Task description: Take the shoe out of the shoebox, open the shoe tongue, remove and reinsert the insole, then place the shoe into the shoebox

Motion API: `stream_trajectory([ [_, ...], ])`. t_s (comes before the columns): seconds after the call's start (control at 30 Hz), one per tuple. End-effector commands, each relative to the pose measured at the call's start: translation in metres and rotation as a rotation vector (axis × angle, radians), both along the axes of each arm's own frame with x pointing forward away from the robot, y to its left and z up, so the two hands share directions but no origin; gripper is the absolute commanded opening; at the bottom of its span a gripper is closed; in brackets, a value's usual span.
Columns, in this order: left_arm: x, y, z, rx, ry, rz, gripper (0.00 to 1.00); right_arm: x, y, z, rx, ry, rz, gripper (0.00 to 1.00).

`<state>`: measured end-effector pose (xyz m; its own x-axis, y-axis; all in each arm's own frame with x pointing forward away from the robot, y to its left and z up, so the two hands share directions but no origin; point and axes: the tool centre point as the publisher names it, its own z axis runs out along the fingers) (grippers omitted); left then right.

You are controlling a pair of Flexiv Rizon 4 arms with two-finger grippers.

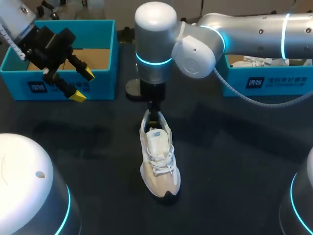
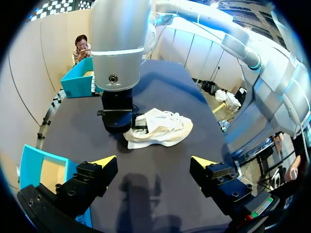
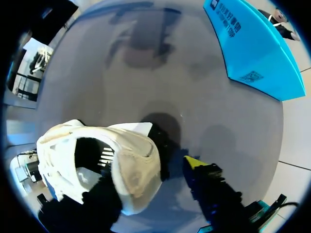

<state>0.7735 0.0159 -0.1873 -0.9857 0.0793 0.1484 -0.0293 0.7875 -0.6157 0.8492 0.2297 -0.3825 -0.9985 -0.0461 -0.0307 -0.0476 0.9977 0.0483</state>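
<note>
A white and beige shoe (image 1: 159, 156) stands upright on the dark table, toe towards the front edge. My right gripper (image 1: 154, 115) hangs straight down at its heel. In the right wrist view one finger is inside the shoe (image 3: 121, 155) opening, and the other yellow tip (image 3: 194, 162) stands outside the heel with a small gap, so the right gripper (image 3: 148, 177) is open around the heel collar. My left gripper (image 1: 82, 84) hovers open and empty over the front wall of the left blue shoebox (image 1: 63, 89). The shoe (image 2: 163, 128) lies well ahead of the left gripper (image 2: 153, 161).
A second blue box (image 1: 266, 81) with white things in it stands at the back right, beyond the right arm. The left shoebox shows ahead of the right gripper as a blue box (image 3: 252, 48). Bare dark tabletop (image 1: 234, 161) surrounds the shoe.
</note>
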Motion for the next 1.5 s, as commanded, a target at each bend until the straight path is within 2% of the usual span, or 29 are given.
stream_trajectory([
  [0.03, 0.0, 0.001, 0.0, 0.002, 0.0, -0.001, 1.0, 0.001, 0.003, -0.002, -0.006, 0.006, -0.011, 0.0],
  [0.23, 0.0, 0.001, 0.0, 0.002, 0.0, -0.001, 1.0, -0.004, 0.003, 0.011, -0.012, -0.006, -0.041, 0.0],
  [0.5, 0.0, 0.001, 0.0, 0.002, 0.0, -0.001, 1.0, -0.001, -0.004, 0.046, -0.024, -0.019, -0.069, 0.0],
  [0.63, 0.0, 0.001, 0.0, 0.002, 0.0, -0.001, 1.0, 0.005, -0.017, 0.07, -0.063, 0.016, -0.079, 0.0],
  [0.83, 0.0, 0.001, 0.0, 0.002, 0.0, -0.001, 1.0, 0.013, -0.035, 0.111, -0.105, 0.025, -0.094, 0.0],
  [1.17, 0.0, 0.001, 0.0, 0.002, 0.0, -0.001, 1.0, 0.03, -0.06, 0.174, -0.163, -0.044, -0.087, 0.0],
  [1.5, 0.0, 0.001, 0.0, 0.002, 0.0, -0.001, 1.0, 0.04, -0.076, 0.211, -0.206, -0.121, -0.08, 0.0],
])
